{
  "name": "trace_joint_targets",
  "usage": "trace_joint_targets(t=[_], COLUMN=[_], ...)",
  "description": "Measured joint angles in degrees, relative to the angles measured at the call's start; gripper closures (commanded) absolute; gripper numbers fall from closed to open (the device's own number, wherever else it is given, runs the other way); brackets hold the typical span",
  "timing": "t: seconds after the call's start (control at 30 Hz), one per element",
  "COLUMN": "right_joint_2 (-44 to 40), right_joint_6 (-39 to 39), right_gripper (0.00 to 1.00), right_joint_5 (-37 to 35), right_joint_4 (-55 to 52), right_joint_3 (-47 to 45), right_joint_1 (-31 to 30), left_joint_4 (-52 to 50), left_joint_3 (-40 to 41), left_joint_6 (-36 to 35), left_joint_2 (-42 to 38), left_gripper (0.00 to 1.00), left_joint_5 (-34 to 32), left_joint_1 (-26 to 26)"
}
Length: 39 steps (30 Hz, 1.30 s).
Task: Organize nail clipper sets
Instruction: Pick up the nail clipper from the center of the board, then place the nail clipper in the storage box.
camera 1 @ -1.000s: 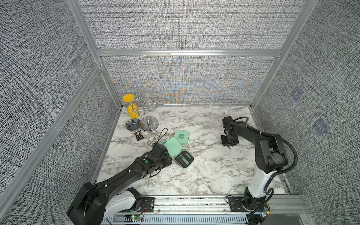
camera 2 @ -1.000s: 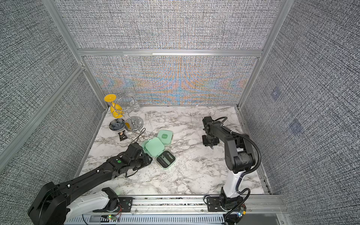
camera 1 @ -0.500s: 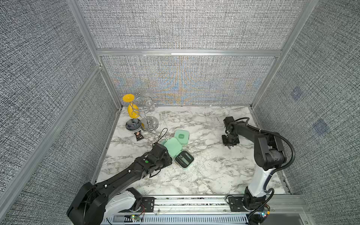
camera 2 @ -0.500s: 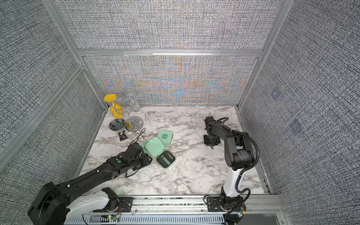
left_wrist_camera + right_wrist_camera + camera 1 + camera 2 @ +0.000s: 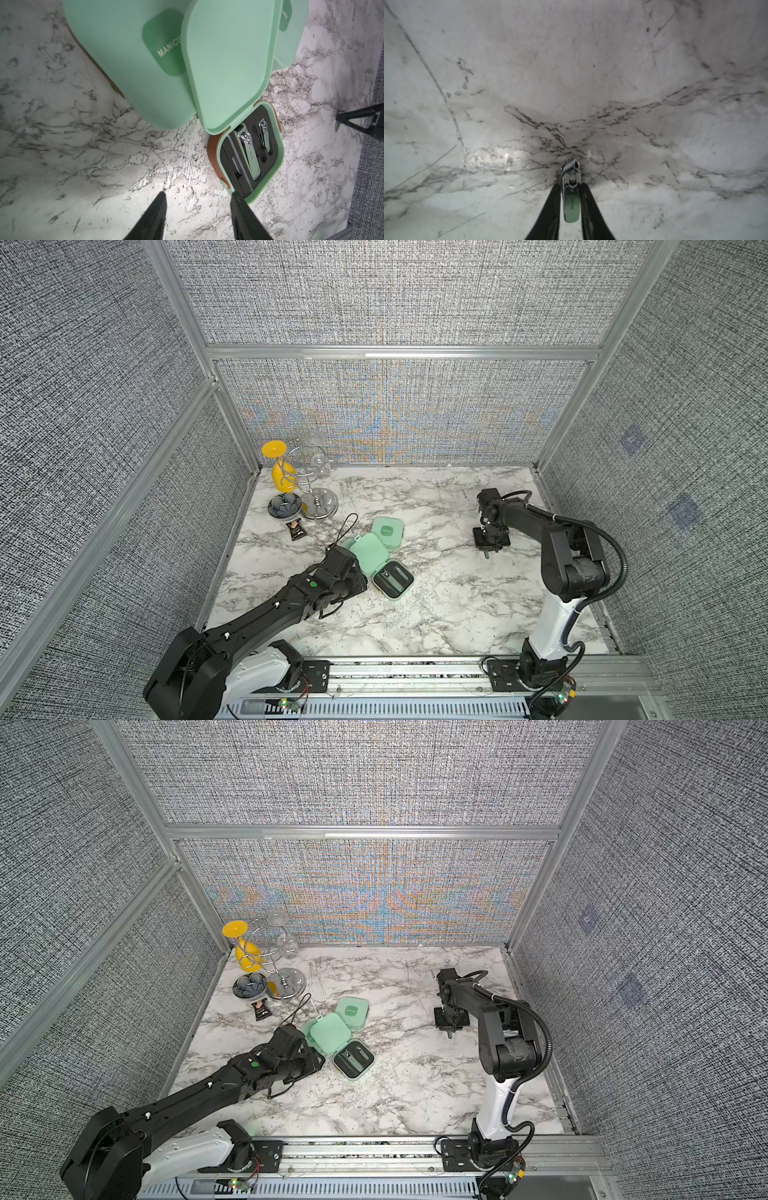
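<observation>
a: where's the loose one?
b: the nail clipper (image 5: 571, 205) is between the right jaws, down at the tabletop (image 5: 436, 614), right of centre in both top views.
a: which way does it point?
b: it lies flat, its long axis across the downward-pointing fingers (image 5: 551, 209). the steel cutting head lies on the marble to one side of the tips, and the green handle lies back between them.
a: gripped?
b: not yet, the right jaws are still closing around it.
a: and the cases?
b: mid-frame, well apart from it. the open case (image 5: 392, 581) has its lid (image 5: 369, 552) raised. two clippers (image 5: 250, 153) lie side by side in its black tray, heads toward the lid. a closed case (image 5: 387, 532) sits just above in the frame, and a third case (image 5: 124, 62) is partly behind the lid.
a: left jaws?
b: open and holding nothing, with one finger (image 5: 242, 218) at the open case's corner.
a: further out?
b: a dark flower dish (image 5: 284, 506) and a black packet (image 5: 297, 530), at the tabletop's upper left.
</observation>
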<state>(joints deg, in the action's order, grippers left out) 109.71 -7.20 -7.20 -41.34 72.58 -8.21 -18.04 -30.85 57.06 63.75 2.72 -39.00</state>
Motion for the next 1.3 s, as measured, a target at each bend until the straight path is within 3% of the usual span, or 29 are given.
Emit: trace_joint_targets(t=[0.17,0.47,0.6,0.87,1.07,1.3], right_joint_2=[-0.11,-6.73,-10.36,-13.29,-8.17,0.11], right_joint_6=[0.00,-0.37,-0.55,0.22,3.96,8.07], right_gripper=[0.88,0.90,0.90,0.90,0.97,0.97], right_joint_5=[0.11,0.59,1.16,3.41,4.87,5.09], right_joint_4=[0.00,-0.72,-1.86,-2.95,-1.49,0.15], right_joint_3=[0.04,-1.66,-1.73,1.22,6.14,10.36], right_joint_1=[0.13,-3.45,-8.90,-26.97,-36.87,-41.79], left_joint_4=[0.00,0.00,0.02,-0.04,-0.35,-1.18], left_joint_3=[0.00,0.00,0.00,0.00,0.15,0.55], left_joint_6=[0.00,0.00,0.02,-0.07,-0.96,-1.31], left_joint_2=[0.07,-0.26,-0.50,-1.07,-1.81,-3.15], left_gripper=[0.48,0.48,0.48,0.48,0.48,0.48], left_joint_5=[0.00,0.00,-0.13,-0.20,-0.48,-1.22], left_joint_1=[0.00,0.00,0.00,0.00,0.00,0.00])
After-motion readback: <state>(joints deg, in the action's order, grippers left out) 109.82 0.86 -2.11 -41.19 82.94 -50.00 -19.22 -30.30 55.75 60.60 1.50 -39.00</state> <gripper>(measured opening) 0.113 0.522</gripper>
